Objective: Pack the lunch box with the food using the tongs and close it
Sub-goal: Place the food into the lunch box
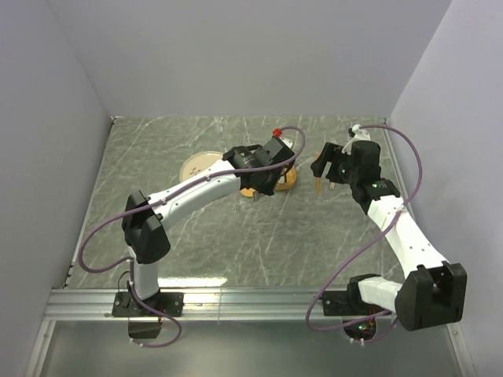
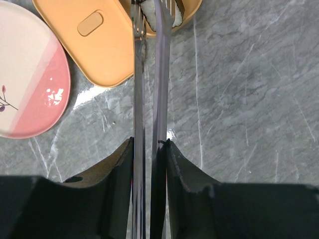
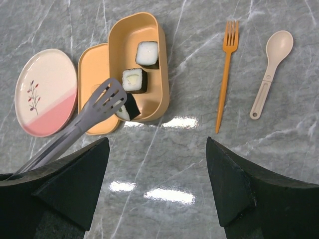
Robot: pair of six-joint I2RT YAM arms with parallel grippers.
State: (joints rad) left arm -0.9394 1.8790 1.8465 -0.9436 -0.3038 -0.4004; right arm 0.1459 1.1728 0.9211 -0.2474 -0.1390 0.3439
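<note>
The orange-tan lunch box [image 3: 154, 97] stands open on the marble table, its flat lid [image 3: 92, 74] lying against its left side. Two food cubes [image 3: 147, 54] [image 3: 135, 80] rest inside the box. The third cube [image 3: 128, 108] is pinched between the tips of the grey tongs [image 3: 92, 115] over the box's near end. My left gripper [image 2: 149, 145] is shut on the tongs' [image 2: 149, 79] two arms, squeezing them together. My right gripper [image 3: 157, 141] hangs open above bare table in front of the box, holding nothing.
A cream-and-pink plate [image 3: 46, 92] lies left of the lid. An orange fork [image 3: 225, 74] and a beige spoon [image 3: 271, 69] lie to the right of the box. Grey walls enclose the table on three sides.
</note>
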